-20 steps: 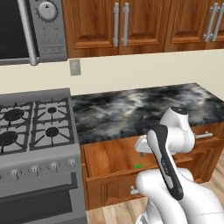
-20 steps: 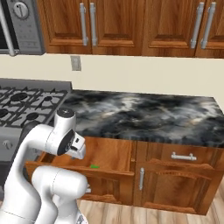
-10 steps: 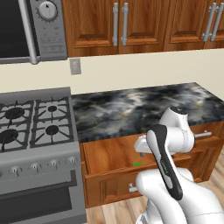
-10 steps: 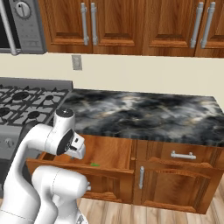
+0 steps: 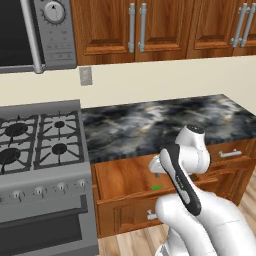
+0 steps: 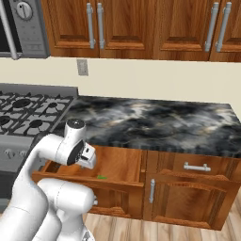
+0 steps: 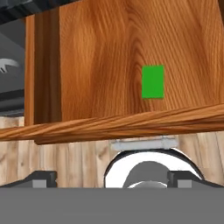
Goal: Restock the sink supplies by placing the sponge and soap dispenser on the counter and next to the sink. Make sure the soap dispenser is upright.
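Drawer [image 6: 117,167] under the worktop [image 6: 155,124] is standing pulled out, just right of the stove [image 5: 40,145]. Sponge [image 7: 153,82] is lying flat on the drawer's wooden floor, nothing touching it; it's also showing as a small green sliver in the left base view [image 5: 156,188] and the right base view [image 6: 101,177].

Arm is bending over the open drawer, wrist sitting above the drawer's front part. Hand [image 7: 113,178] is looking down into the drawer, jaws standing wide apart, holding nothing. One dark fingertip [image 7: 41,178] is showing at lower left of the hand view, the other at lower right, with the drawer front rail [image 7: 131,124] running across between them and the sponge. The sponge is sitting beyond that rail, toward the right half of the drawer floor in the hand view, well apart from the fingertips.

Worktop is the black marbled slab running from the stove edge to the right end of the cabinet run. Upper cabinets [image 6: 141,26] are hanging above it, a wall outlet [image 6: 83,67] is sitting on the backsplash, and a microwave [image 5: 35,32] is hanging over the stove. A second closed drawer with a metal handle [image 6: 196,166] is sitting to the right of the open one.
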Robot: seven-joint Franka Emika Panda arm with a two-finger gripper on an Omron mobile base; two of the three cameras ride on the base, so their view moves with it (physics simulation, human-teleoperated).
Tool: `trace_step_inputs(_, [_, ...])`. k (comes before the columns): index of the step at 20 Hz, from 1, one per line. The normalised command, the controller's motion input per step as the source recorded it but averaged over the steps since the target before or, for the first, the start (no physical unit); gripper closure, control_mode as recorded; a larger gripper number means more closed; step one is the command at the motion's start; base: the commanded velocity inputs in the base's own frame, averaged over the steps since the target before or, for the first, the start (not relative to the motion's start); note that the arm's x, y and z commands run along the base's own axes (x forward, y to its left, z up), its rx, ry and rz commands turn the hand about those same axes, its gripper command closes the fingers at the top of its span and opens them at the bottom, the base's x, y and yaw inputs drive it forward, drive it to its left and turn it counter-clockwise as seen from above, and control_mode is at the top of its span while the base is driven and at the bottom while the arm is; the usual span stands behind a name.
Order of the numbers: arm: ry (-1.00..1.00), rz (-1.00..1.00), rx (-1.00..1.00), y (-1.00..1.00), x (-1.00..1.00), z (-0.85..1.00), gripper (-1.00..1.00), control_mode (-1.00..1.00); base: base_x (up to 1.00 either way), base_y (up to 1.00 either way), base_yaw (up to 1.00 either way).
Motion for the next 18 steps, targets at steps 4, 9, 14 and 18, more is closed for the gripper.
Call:
trace_step_inputs(4, [0.08,0.01,0.00,-0.12,0.86,-0.59,-1.00,-1.00,0.00,0.00,0.00])
trace_step_inputs(9, [0.10,0.00,0.00,-0.19,0.72,-0.63,-1.00,-1.00,0.00,0.00,0.00])
trace_step_inputs(14, [0.12,0.00,0.00,-0.16,0.43,-0.83,-1.00,-1.00,0.00,0.00,0.00])
trace_step_inputs(18, [0.04,0.03,0.00,-0.04,0.19,-0.72,-1.00,-1.00,0.00,0.00,0.00])
